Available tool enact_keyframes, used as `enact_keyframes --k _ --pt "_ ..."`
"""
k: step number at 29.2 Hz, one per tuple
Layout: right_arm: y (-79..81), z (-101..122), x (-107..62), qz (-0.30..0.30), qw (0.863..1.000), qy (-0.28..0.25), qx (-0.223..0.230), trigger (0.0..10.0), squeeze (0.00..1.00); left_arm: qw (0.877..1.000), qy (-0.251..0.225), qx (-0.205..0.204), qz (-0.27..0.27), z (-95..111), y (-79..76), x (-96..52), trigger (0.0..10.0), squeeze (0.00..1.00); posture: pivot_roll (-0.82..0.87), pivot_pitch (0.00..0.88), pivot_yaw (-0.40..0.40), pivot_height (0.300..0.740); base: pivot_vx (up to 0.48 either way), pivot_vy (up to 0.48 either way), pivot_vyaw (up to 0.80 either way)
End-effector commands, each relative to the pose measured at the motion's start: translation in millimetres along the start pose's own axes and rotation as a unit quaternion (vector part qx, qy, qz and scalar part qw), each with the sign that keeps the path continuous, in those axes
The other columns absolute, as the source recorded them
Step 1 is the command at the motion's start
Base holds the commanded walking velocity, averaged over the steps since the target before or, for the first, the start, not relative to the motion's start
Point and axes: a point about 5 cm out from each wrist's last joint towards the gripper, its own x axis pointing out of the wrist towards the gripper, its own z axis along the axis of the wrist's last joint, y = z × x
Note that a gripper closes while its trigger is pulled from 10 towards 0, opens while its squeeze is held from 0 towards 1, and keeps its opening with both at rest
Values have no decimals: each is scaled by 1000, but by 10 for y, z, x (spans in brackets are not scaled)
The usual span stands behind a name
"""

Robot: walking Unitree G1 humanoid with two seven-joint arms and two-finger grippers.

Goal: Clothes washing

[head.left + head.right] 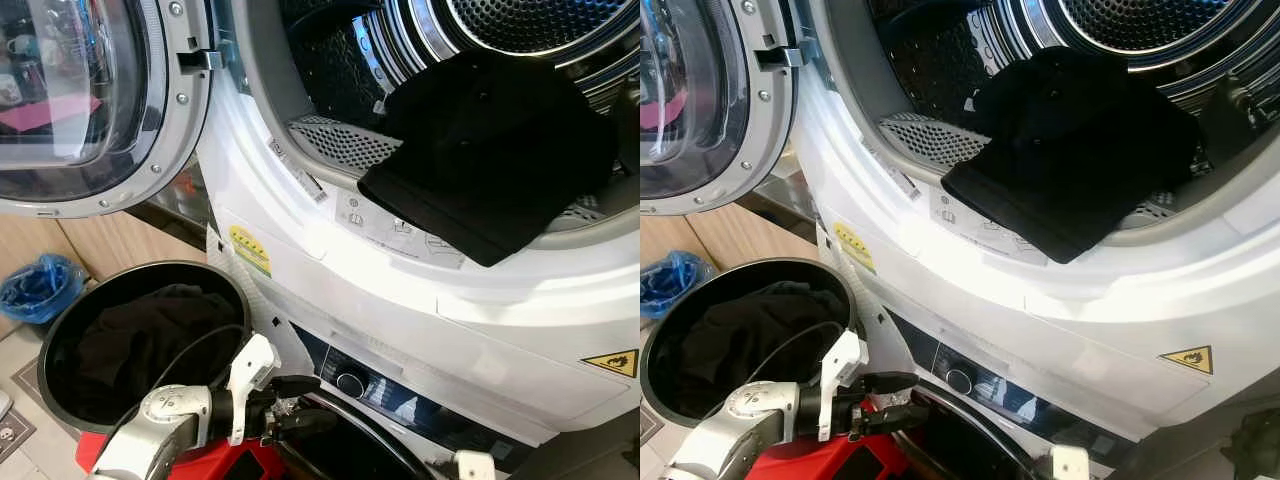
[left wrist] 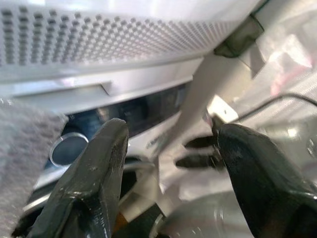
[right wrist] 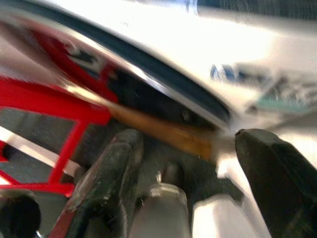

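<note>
Black garment draped over drum rim, well above left end effector.

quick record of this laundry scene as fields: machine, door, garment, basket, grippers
machine: white stacked machine, upper drum open
door: round door swung open at the left
garment: black garment draped over the drum's lip, hanging partly out
basket: round black basket on the floor, dark clothes inside
left gripper: open, empty, low by the control panel's knob
right gripper: open, empty
</note>
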Motion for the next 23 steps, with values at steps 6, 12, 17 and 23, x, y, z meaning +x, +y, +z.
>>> enact_keyframes --k 6,12,17,23 --pt "-5 -347 -44 -59 996 65 17 10000 0 998 -25 42 34 128 10 89 10000 0 44 139 -28 740 0 0 0" --pt "-35 -437 -76 -65 994 80 27 10000 0 996 27 67 -48 156 -183 -4 10000 0 43 140 -36 740 0 0 0" --pt "-64 -487 -96 -64 994 88 19 10000 0 994 48 73 -63 376 -291 -264 10000 0 57 141 -35 740 0 0 0" --pt "-43 -501 -97 -58 994 92 14 10000 0 992 102 74 -18 422 -282 -715 10000 0 87 137 -29 740 0 0 0"
